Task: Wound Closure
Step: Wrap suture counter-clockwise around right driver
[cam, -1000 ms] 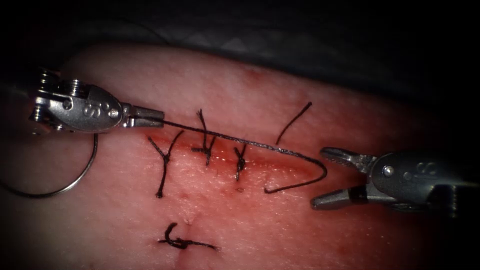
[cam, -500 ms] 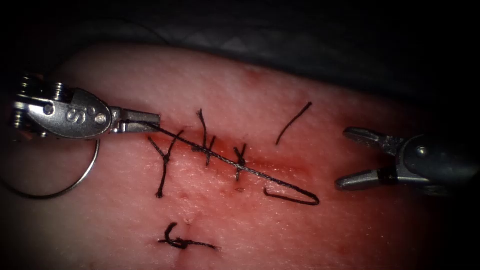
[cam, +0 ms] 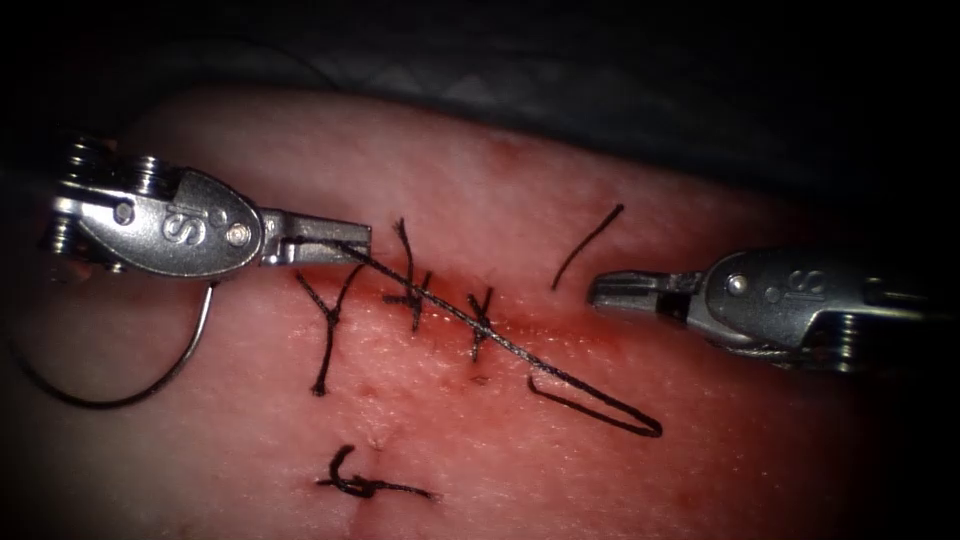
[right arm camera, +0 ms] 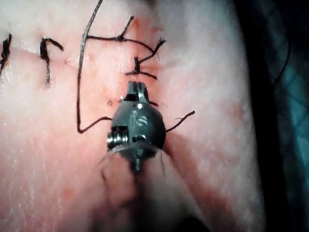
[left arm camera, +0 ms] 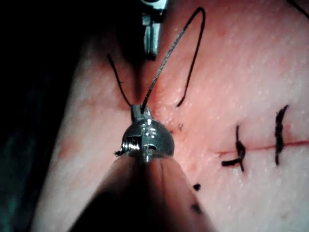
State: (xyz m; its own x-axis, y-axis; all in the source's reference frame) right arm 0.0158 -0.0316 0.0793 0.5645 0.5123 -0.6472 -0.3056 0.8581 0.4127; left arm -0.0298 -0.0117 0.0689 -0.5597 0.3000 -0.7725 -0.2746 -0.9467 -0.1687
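Note:
My left tool [cam: 330, 245] has its jaws shut on the black thread [cam: 450, 310] at the left end of the cut [cam: 560, 325]. From there the thread slants across the stitches to a slack loop [cam: 652, 430] and doubles back into the tissue [cam: 720, 460]. The curved needle [cam: 100, 405] lies outside the tissue, left of the cut under the left tool, in neither tool's jaws. At the cut's right end my right tool [cam: 605, 290] is shut and holds nothing. The left wrist view shows the left tool [left arm camera: 140, 112] gripping the thread [left arm camera: 164, 63]. The right wrist view shows the right tool [right arm camera: 137, 89] beside the thread [right arm camera: 79, 82].
Three tied stitches [cam: 410, 290] cross the cut, and a separate knot [cam: 360, 487] sits nearer the front. A loose cut end of thread [cam: 585, 245] lies just above the right tool's tip. Red fluid stains the tissue along the cut. Dark cloth [cam: 600, 80] lies behind.
The right tool's jaws went from open to shut; it drew back right, then came in up-left to the cut's right end. The thread loop slackened and sank onto the tissue.

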